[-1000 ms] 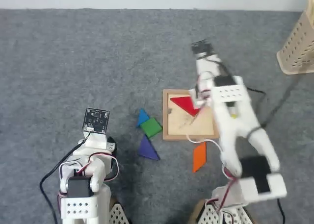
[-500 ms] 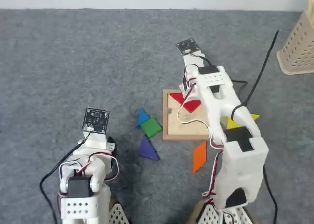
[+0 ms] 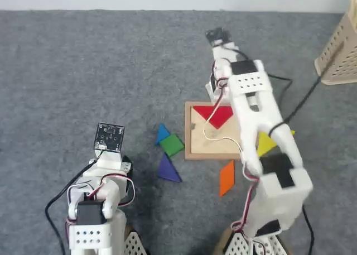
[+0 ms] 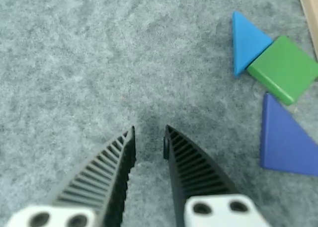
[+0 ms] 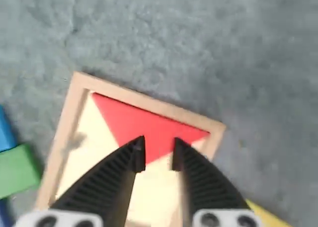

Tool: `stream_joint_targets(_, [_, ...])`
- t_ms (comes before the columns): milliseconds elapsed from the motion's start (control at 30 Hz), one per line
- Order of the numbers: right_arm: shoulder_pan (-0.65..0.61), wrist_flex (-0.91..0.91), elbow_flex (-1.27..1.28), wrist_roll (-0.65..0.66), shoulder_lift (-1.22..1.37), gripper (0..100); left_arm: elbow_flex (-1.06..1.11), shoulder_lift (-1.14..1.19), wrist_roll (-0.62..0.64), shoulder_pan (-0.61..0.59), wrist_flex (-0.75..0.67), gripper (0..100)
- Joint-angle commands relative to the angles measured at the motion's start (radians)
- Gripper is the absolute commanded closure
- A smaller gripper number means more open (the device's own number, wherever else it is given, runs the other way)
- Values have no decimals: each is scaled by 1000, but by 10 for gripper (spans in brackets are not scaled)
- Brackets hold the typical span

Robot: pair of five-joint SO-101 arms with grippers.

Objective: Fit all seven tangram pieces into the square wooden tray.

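The wooden tray (image 3: 188, 133) holds one red triangle (image 3: 212, 114).

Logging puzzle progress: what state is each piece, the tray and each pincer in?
Tray: holds one piece
Red triangle: flat in the tray
Green square: out on the mat
Blue triangle: out, touching green square
Purple triangle: out on the mat
Orange piece: out on the mat
Yellow triangle: out, partly hidden
Left pincer: open, empty
Right pincer: open, empty, over red triangle
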Motion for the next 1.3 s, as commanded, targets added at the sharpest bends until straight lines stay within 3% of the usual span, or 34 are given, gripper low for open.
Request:
stream_joint_targets(0, [67,101,-63,-61,-168,865,-8,-17,-8,-2,3,909])
stream_joint_targets(200, [223,171,55,-253,-173,863,-8,-17,-8,-2,3,909])
stream_joint_targets(433, [302,127,158,-485,-28,861,-8,-17,-8,-2,3,909])
stream_joint_targets(700, [305,93,157,-489,73,784,-8,-17,-8,-2,3,909])
stream_joint_targets(867, [357,93,161,-485,76,792,-8,-17,-8,-2,3,909])
stream_joint_targets(1267, [329,-19,201,-488,77,790,-8,-17,-8,-2,3,909])
